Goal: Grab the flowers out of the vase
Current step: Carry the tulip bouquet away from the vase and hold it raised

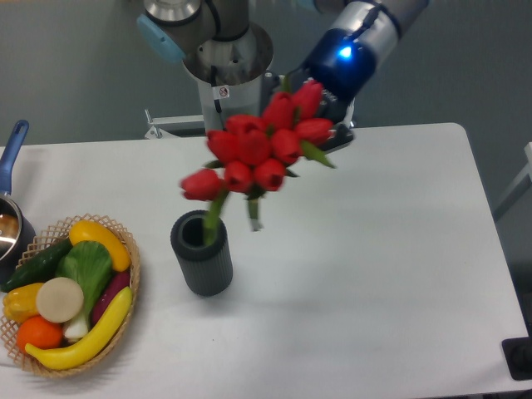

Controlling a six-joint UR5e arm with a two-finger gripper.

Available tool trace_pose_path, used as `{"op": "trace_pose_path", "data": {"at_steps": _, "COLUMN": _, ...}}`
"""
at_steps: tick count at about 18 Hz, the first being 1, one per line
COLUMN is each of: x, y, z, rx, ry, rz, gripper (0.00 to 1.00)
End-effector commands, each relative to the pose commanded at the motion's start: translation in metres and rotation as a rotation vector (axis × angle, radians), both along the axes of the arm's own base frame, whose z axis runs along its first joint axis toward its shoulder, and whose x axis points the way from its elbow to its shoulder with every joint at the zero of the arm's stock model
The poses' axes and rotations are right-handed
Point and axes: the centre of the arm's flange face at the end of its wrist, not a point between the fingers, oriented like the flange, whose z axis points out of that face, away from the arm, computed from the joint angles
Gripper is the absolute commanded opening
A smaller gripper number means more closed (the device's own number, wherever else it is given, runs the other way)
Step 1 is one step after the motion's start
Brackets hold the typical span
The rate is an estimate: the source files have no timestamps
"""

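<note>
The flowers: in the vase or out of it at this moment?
Out of it. The flowers are lifted and tilted, and the stems are clear of the vase, which stands upright. The claw is hidden behind the blooms.

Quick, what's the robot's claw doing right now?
Gripper: hidden behind the flowers, so open or closed cannot be told. It seems to hold the bunch, whose stems are out of the vase.
</note>
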Motion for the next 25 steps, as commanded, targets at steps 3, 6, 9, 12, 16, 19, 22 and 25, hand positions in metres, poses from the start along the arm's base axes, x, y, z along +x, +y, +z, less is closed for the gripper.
{"op": "trace_pose_path", "data": {"at_steps": 3, "x": -0.01, "y": -0.008, "z": -0.013, "rx": -0.122, "ry": 0.037, "rz": 0.064, "gripper": 0.0}}
{"op": "trace_pose_path", "data": {"at_steps": 6, "x": -0.023, "y": -0.024, "z": -0.028, "rx": -0.234, "ry": 0.071, "rz": 0.127, "gripper": 0.0}}
{"op": "trace_pose_path", "data": {"at_steps": 9, "x": -0.03, "y": -0.036, "z": -0.051, "rx": -0.391, "ry": 0.093, "rz": 0.19, "gripper": 0.0}}
{"op": "trace_pose_path", "data": {"at_steps": 12, "x": -0.034, "y": -0.047, "z": -0.076, "rx": -0.512, "ry": 0.096, "rz": 0.229, "gripper": 0.0}}
{"op": "trace_pose_path", "data": {"at_steps": 16, "x": -0.048, "y": -0.05, "z": -0.11, "rx": -0.663, "ry": 0.141, "rz": 0.21, "gripper": 0.0}}
{"op": "trace_pose_path", "data": {"at_steps": 19, "x": -0.061, "y": -0.049, "z": -0.122, "rx": -0.712, "ry": 0.166, "rz": 0.187, "gripper": 0.0}}
{"op": "trace_pose_path", "data": {"at_steps": 22, "x": -0.064, "y": -0.051, "z": -0.128, "rx": -0.755, "ry": 0.179, "rz": 0.186, "gripper": 0.0}}
{"op": "trace_pose_path", "data": {"at_steps": 25, "x": -0.065, "y": -0.047, "z": -0.139, "rx": -0.83, "ry": 0.207, "rz": 0.167, "gripper": 0.0}}
